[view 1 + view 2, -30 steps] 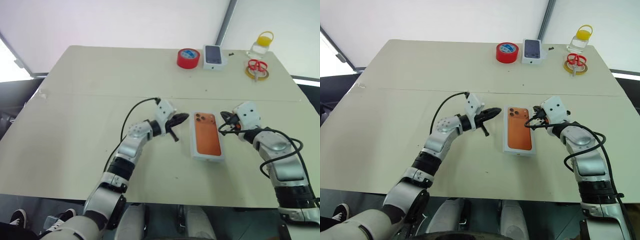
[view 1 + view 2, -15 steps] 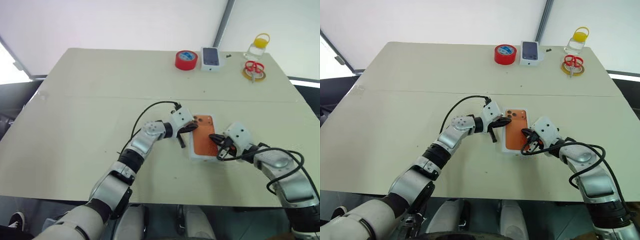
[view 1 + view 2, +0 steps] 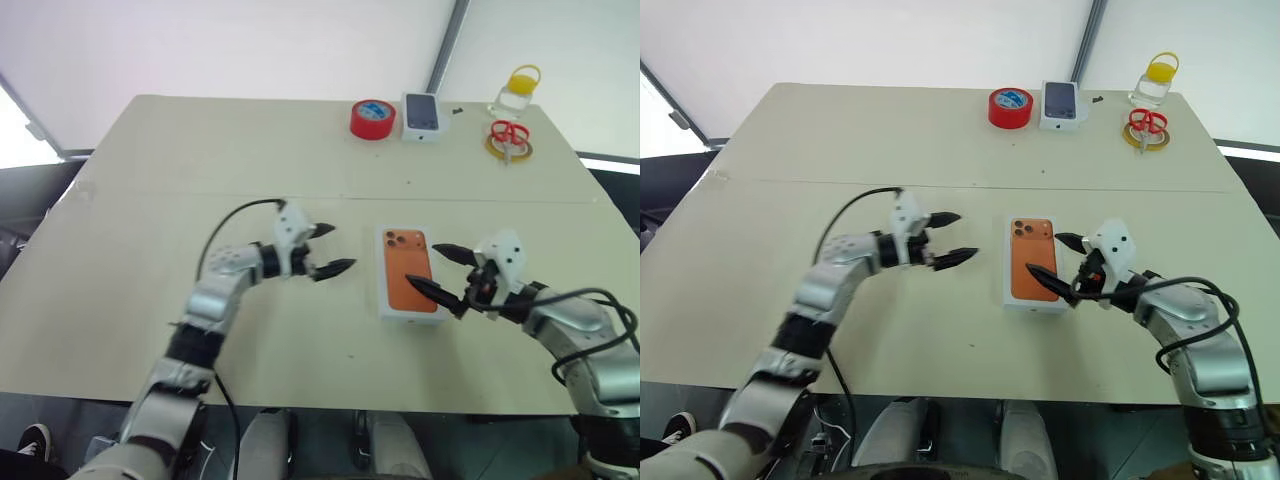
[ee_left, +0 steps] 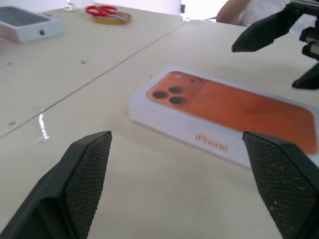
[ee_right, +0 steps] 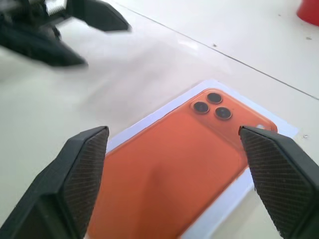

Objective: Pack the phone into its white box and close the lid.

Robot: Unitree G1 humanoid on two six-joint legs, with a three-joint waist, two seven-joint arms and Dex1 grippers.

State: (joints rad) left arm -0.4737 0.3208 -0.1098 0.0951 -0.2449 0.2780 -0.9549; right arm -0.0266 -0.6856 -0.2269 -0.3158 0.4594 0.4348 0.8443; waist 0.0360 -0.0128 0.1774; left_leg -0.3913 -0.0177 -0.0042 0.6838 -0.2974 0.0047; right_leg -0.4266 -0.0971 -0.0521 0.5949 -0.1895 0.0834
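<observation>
With the lid (image 3: 410, 272) seated on the white box, both pincers, left (image 3: 325, 250) and right (image 3: 441, 270), flank it spread wide, evidently letting go.

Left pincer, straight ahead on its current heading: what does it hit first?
Most likely the closed white box: it lies ahead of the open left pincer, with bare table between. The pincer may sit slightly above the lid, so it could skim over toward the right pincer.

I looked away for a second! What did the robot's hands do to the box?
Both hands let go. The left gripper opened and pulled away to the left of the lid; the right gripper opened beside it. The closed white box, red tape and scissors stayed put.
</observation>
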